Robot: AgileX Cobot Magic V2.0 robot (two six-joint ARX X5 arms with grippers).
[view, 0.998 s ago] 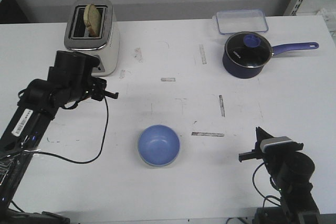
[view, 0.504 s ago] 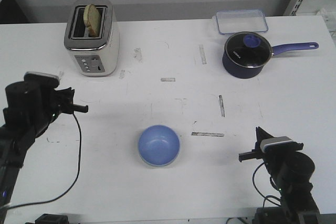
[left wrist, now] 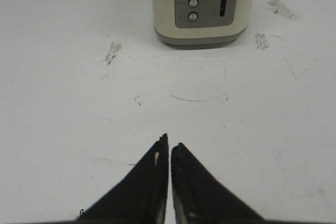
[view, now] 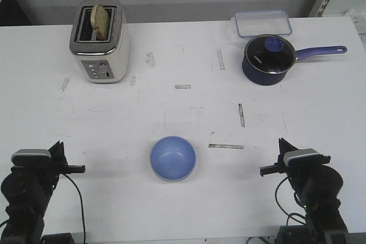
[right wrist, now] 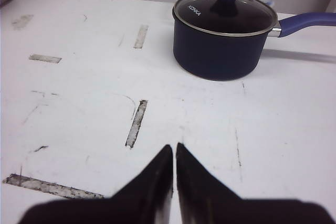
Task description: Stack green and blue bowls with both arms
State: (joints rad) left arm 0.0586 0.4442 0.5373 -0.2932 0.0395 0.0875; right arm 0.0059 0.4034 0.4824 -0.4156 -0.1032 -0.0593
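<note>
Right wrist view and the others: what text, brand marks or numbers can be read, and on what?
"KONKA": white lettering on the glass lid of the navy saucepan.
Same mark on the lid in the front view: too small to read.
Toaster buttons and slider: no legible markings.
Nothing else carries text.

Black jointed arms (view: 26, 195), grey camera blocks (view: 301, 156), trailing black cables (view: 79, 212), tapered black fingers (left wrist: 147, 187).

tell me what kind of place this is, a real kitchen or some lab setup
Most likely a lab test bench, not a kitchen. A bare white table with scuffs and tape marks holds staged kitchen props: a toaster with bread in it, a lidded saucepan and a blue bowl, with two robot arms at the near edge.
</note>
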